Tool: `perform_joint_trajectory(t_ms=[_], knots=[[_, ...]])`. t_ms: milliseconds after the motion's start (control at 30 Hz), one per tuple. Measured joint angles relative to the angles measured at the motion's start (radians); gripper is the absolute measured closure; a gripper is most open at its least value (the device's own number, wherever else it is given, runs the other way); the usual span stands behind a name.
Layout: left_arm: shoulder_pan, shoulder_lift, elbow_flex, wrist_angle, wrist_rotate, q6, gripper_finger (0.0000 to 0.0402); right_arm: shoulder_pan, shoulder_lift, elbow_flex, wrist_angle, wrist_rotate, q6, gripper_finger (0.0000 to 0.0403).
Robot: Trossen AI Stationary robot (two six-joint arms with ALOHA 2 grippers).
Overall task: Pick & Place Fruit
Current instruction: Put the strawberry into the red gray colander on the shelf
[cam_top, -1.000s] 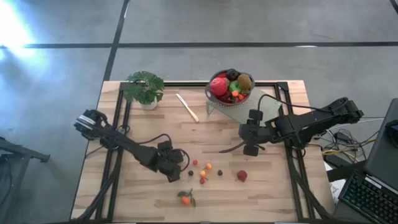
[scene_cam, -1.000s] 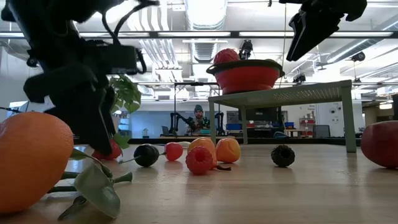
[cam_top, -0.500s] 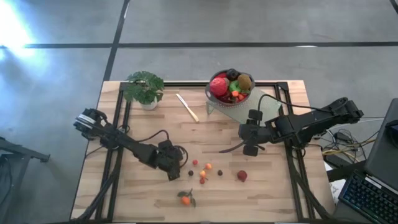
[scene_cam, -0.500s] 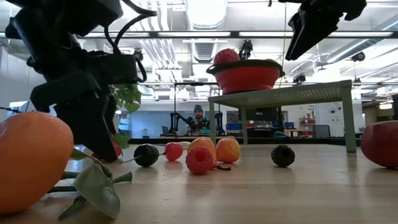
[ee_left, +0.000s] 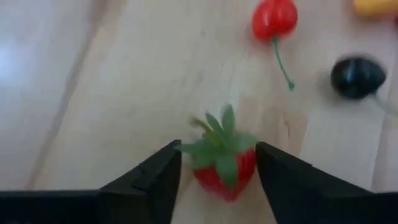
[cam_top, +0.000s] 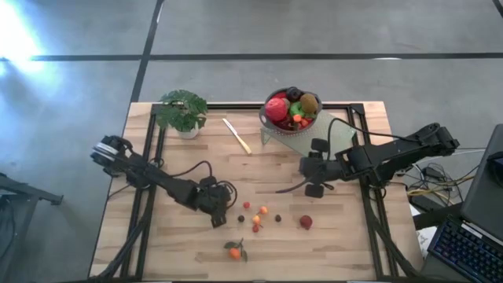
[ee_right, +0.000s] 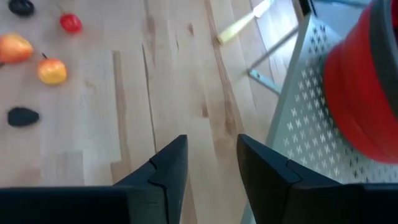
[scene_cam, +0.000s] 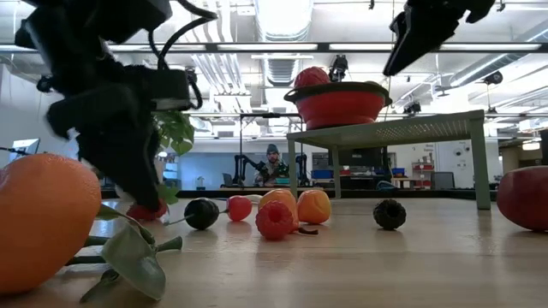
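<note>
A red strawberry (ee_left: pixel 224 174) with green leaves lies on the wooden table (cam_top: pixel 338 244), between the fingers of my left gripper (ee_left: pixel 219 149), which sits low at the table's left-middle (cam_top: pixel 222 214). In the low view the strawberry (scene_cam: pixel 144 210) shows under that gripper. Nearby lie a red cherry (ee_left: pixel 273 17), a dark cherry (ee_left: pixel 356 77), several small berries (cam_top: pixel 259 214), a red fruit (cam_top: pixel 306 222) and a leafy tangerine (cam_top: pixel 234 251). My right gripper (ee_right: pixel 211 162) hangs open and empty above the table (cam_top: pixel 314 185), beside the red bowl (cam_top: pixel 291 110) of fruit. My left gripper has the strawberry's two sides (ee_left: pixel 250 169) between its two fingers (ee_left: pixel 280 180), just below the leaves. The fingers slant down from the table's left side. The strawberry rests on the table, its leafy end toward the far side.
The bowl stands on a green perforated stand (cam_top: pixel 346 130) at the far right. A potted plant (cam_top: pixel 182 112) and a pale knife (cam_top: pixel 236 135) lie at the far left. A keyboard (cam_top: pixel 471 251) sits off the table's right edge. A person (scene_cam: pixel 272 162) shows far behind.
My left gripper's fingers have drawn in on the strawberry, which stays on the table.
</note>
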State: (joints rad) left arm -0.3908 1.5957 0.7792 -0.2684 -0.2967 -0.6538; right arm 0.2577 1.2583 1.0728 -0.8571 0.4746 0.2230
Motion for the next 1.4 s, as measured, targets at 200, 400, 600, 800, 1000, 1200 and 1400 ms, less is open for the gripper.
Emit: perform_joint_trajectory(t_ms=[200, 400, 600, 800, 1000, 1200, 1400], knots=[[0.039, -0.030, 0.002, 0.026, 0.008, 0.018, 0.0255, 0.000, 0.000, 0.000, 0.092, -0.007, -0.061, 0.0275], [0.050, -0.033, 0.006, 0.026, 0.071, 0.024, 0.0280, 0.005, 0.000, 0.000, 0.115, -0.034, -0.078, 0.0260], [0.051, -0.077, 0.045, 0.034, 0.076, 0.081, 0.0285, 0.040, 0.000, -0.044, 0.289, -0.130, -0.179, 0.0240], [0.051, -0.158, 0.058, 0.058, 0.076, 0.110, 0.0316, 0.082, 0.002, -0.155, 0.620, -0.318, -0.296, 0.0226], [0.050, -0.231, 0.053, 0.231, 0.072, 0.195, 0.0332, 0.105, 0.014, -0.271, 0.925, -0.355, -0.354, 0.0217], [0.050, -0.288, 0.052, 0.146, 0.069, 0.211, 0.0347, 0.105, 0.016, -0.296, 0.885, -0.341, -0.303, 0.0218], [0.050, -0.285, 0.051, 0.066, 0.044, 0.211, 0.0346, 0.104, 0.016, -0.296, 0.855, -0.340, -0.278, 0.0232]])
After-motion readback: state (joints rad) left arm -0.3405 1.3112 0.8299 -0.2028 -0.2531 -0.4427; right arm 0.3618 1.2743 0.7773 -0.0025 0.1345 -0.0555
